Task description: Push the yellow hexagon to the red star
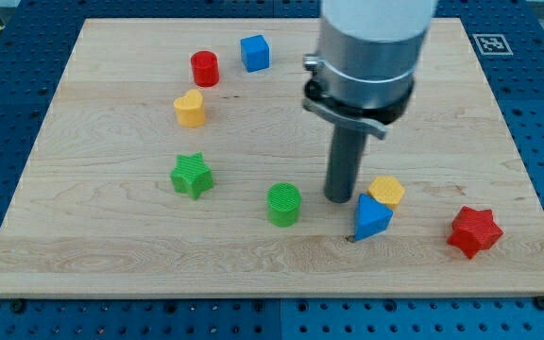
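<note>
The yellow hexagon (386, 190) lies on the wooden board right of centre, touching the top of a blue triangle (371, 217). The red star (473, 231) lies near the board's lower right, apart from the hexagon. My tip (339, 198) is on the board just left of the yellow hexagon and close to the blue triangle's upper left. The green cylinder (284, 204) stands to the tip's left.
A green star (192, 175) lies at the left centre. A yellow heart (189, 109), a red cylinder (204, 68) and a blue cube (255, 52) sit at the upper left. The arm's grey body (371, 47) hides part of the board's top.
</note>
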`<state>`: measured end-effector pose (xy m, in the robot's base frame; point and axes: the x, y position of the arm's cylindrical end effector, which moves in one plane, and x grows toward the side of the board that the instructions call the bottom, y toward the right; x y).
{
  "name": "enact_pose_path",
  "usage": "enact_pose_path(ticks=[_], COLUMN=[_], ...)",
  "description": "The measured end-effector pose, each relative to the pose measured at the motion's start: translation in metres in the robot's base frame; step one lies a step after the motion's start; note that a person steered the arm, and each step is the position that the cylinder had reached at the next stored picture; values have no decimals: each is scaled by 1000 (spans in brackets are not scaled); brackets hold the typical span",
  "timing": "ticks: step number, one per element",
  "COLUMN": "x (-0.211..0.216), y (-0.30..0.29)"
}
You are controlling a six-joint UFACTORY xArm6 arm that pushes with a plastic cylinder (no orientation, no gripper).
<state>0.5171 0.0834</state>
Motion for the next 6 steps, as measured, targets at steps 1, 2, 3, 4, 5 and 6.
enact_pose_path(ticks=[1,2,3,4,5,6], x=[1,1,0,-1,-1,2], y=[33,70,85,46,-5,-14])
